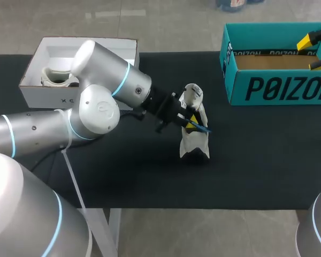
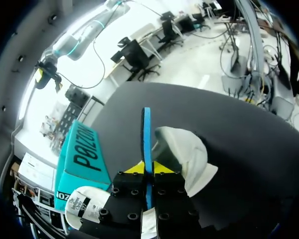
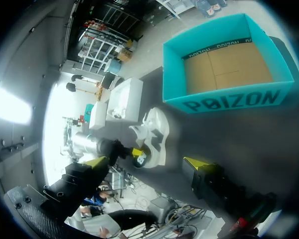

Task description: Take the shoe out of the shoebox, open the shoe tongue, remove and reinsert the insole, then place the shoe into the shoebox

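Note:
A white shoe (image 1: 193,101) stands on the black table near the middle. My left gripper (image 1: 188,122) is at its opening, shut on a thin blue insole (image 1: 202,128) that sticks out of the shoe. In the left wrist view the insole (image 2: 147,132) runs edge-on between the yellow tips of the gripper (image 2: 148,168), with the shoe (image 2: 184,149) just beyond. My right gripper (image 1: 314,52) hangs open over the teal shoebox (image 1: 278,88) at the far right, holding nothing. The right wrist view takes in the shoebox (image 3: 229,99), the shoe (image 3: 157,132) and its own open gripper (image 3: 145,164).
A white box (image 1: 43,88) at the back left holds another white shoe (image 1: 56,77). The teal shoebox's brown floor is bare. Black table surface lies open in front of and to the right of the shoe.

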`<state>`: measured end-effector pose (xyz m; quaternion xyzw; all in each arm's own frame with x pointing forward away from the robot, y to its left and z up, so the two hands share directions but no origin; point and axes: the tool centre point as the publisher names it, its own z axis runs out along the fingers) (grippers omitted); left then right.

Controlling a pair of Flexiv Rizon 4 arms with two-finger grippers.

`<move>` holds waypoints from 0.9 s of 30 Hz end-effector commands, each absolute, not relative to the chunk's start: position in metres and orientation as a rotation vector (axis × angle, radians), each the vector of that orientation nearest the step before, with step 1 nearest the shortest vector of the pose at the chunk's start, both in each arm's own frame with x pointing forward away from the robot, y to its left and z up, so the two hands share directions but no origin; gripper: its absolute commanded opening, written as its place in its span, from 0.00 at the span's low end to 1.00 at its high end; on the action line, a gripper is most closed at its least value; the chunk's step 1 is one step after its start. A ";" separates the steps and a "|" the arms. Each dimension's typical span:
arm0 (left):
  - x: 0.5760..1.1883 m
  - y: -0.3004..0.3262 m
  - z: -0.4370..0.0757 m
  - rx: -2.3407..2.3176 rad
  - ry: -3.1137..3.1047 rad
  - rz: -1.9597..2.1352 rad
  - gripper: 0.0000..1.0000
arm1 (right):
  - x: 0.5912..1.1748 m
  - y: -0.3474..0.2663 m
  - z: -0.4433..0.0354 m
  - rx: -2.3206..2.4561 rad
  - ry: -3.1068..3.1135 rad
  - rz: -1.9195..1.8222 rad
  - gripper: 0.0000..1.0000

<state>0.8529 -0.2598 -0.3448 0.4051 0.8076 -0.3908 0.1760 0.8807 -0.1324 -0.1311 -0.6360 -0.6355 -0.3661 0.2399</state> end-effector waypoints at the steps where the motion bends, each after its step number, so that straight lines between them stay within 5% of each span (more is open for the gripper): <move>1: 0.862 -0.263 -0.353 1.155 2.299 -1.088 0.00 | 0.881 -0.132 -0.131 -1.743 -1.741 -1.000 1.00; 12: 0.880 -0.259 -0.363 1.060 2.353 -1.045 0.00 | 0.881 -0.132 -0.131 -1.743 -1.741 -1.000 1.00; 14: 0.876 -0.258 -0.359 1.059 2.352 -1.050 0.49 | 0.881 -0.132 -0.131 -1.743 -1.741 -1.000 1.00; 19: 0.860 -0.255 -0.344 1.074 2.312 -1.091 0.68 | 0.881 -0.132 -0.131 -1.743 -1.741 -1.000 1.00; 25: 0.849 -0.258 -0.339 1.106 2.285 -1.109 0.24 | 0.881 -0.132 -0.131 -1.743 -1.741 -1.000 1.00; 27: 0.847 -0.260 -0.339 1.111 2.279 -1.117 0.00 | 0.881 -0.132 -0.131 -1.743 -1.741 -1.000 1.00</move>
